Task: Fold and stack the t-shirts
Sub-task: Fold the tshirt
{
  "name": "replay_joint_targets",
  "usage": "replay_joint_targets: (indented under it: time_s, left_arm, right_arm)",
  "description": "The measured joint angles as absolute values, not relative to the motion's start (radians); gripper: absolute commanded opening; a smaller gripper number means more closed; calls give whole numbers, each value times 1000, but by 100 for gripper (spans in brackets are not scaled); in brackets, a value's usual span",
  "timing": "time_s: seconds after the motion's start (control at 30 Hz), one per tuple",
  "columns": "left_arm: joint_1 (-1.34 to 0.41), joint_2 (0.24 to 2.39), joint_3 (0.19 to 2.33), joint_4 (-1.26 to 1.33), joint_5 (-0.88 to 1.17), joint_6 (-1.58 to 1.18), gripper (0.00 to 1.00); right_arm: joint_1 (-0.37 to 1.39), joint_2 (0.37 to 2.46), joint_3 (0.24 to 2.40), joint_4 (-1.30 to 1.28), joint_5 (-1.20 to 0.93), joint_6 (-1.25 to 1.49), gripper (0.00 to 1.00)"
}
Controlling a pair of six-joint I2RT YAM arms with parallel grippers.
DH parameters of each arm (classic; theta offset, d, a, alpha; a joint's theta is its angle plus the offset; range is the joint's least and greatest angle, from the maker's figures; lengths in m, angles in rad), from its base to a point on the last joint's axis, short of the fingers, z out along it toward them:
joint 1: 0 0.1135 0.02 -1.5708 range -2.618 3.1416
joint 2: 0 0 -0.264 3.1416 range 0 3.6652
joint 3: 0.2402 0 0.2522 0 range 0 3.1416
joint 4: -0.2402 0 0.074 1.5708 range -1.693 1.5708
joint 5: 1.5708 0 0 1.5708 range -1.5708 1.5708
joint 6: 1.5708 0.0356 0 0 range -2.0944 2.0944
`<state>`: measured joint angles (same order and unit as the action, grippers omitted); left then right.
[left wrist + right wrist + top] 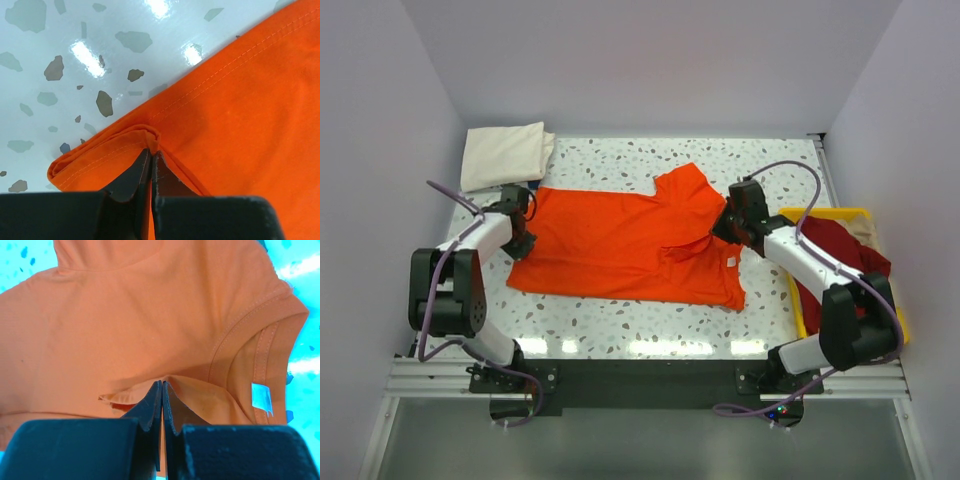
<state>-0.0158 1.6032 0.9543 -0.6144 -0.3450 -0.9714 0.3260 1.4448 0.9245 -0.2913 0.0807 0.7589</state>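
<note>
Terrazzo table (620, 322), cream t-shirt (503, 153) overhead only

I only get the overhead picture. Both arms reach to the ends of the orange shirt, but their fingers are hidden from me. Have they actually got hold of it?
Observer: On the left, yes. Its wrist camera shows the left gripper shut on a pinched ridge of the orange t-shirt, at a hemmed corner.
Operator: And the other arm?
Observer: The right gripper is shut on a small raised fold of cloth beside the collar.
Operator: There's a white speck near it. Is that a tear?
Observer: No. Up close it is a neck label sewn inside the collar.
</note>
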Motion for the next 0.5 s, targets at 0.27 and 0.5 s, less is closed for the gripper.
replay_joint_targets:
  time_s: [0.27, 0.5]
  left_arm:
    - [2, 1556, 946, -614, -327, -948, 0]
    - [33, 1543, 946, -613, -312, -928, 0]
  right_arm:
    - [310, 1385, 925, -312, 117, 755, 0]
    - [281, 1372, 925, -331, 123, 747, 0]
